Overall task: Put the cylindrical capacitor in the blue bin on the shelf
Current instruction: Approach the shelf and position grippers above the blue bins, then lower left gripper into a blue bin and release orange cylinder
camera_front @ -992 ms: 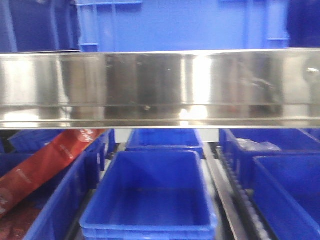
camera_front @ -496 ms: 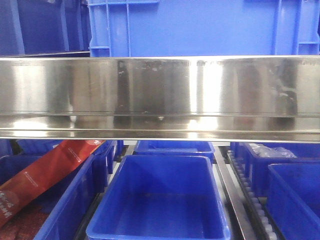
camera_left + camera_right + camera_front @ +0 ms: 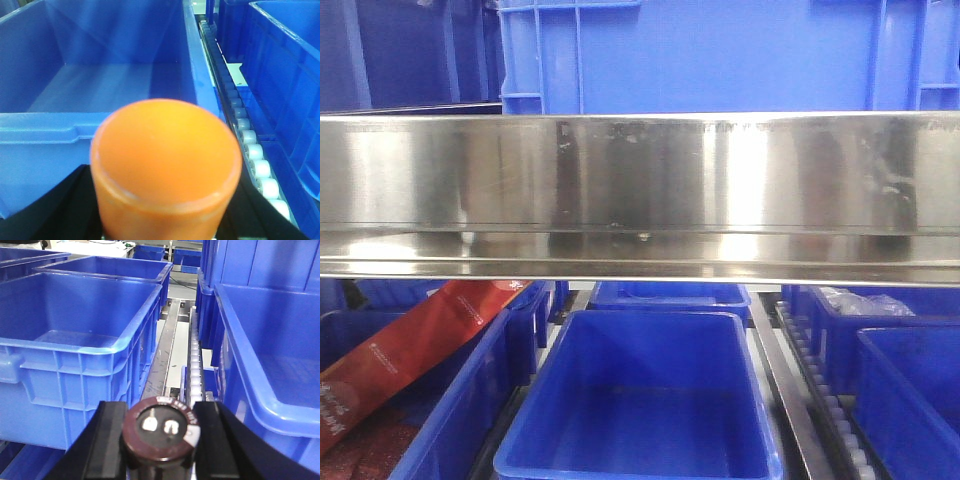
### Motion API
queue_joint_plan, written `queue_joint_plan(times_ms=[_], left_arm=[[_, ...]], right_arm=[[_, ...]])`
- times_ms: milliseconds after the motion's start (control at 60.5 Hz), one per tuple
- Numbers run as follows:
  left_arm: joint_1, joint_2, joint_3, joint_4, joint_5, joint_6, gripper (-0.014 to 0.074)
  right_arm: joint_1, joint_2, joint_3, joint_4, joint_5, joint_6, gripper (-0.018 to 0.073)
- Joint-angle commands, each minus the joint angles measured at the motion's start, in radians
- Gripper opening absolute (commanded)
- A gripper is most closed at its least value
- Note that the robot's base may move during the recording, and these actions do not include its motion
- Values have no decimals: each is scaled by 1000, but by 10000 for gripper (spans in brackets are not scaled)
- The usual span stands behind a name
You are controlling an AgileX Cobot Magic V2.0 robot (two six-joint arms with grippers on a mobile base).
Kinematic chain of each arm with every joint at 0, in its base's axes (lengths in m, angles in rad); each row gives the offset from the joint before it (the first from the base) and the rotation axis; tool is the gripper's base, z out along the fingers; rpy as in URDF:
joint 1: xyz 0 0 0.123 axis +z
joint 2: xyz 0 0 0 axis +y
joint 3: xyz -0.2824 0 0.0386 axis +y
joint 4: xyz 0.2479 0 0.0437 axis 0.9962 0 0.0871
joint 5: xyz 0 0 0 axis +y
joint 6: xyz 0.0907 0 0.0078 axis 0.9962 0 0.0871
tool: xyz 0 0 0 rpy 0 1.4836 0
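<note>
- Change since one second ago, front view: the shelf (image 3: 640,190) front rail sits lower in the frame, the bins below it lie slightly further right, and the picture is sharper. Against half a second ago the view is almost the same.
- Left end effector (image 3: 165,205): closed part-way onto an orange round-topped object. One black finger (image 3: 60,210) bears on each side of the body.
- Round-topped object: orange, upright, smooth round top towards the wrist camera. It is held on the near side of a blue bin (image 3: 45,127), in front of that bin's near wall and not inside it.
- Blue bin, left wrist view: the floor is bare. A roller track (image 3: 247,145) of white rollers runs along its right side. A second bin (image 3: 285,65) stands beyond the track.
- Right end effector (image 3: 161,450): closed part-way onto the dark brown cylindrical capacitor, with a black finger (image 3: 107,440) on each side. The cylinder is upright and carries two silvery tabs on its top face.
- Right wrist view, outward: the cylinder is held over the gap between a left-hand bin (image 3: 75,347) and a right-hand bin (image 3: 250,385). A roller rail (image 3: 194,365) runs up that gap.
- Front view: neither end effector shows. The rail is bright and reflective and spans the full width. An upper bin (image 3: 720,50) stands on the tier above it. Below it, a central bin (image 3: 570,400) has a bare floor.
- A red packet (image 3: 410,350) leans in the bin to the left of the central one. A clear plastic bag (image 3: 860,300) lies in a rear bin on the right.
</note>
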Motion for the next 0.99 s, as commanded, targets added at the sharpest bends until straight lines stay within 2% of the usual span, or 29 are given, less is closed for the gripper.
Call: queue_joint_plan(times_ms=[0,827,910,976], left_arm=[[-5,-2,0,-3,-22,-1,-111],[-5,17,-31,-11,-37,-1,-111],[-34,55,-89,-29,-27,35,-111],[-92,100,-150,-34,-19,52,-111]], right_arm=[[0,-2,-8,-3,-24,-4,-151],[14,-2,-8,-3,-24,-4,-151],[14,-2,-8,-3,-24,-4,-151],[14,-2,-8,-3,-24,-4,-151]])
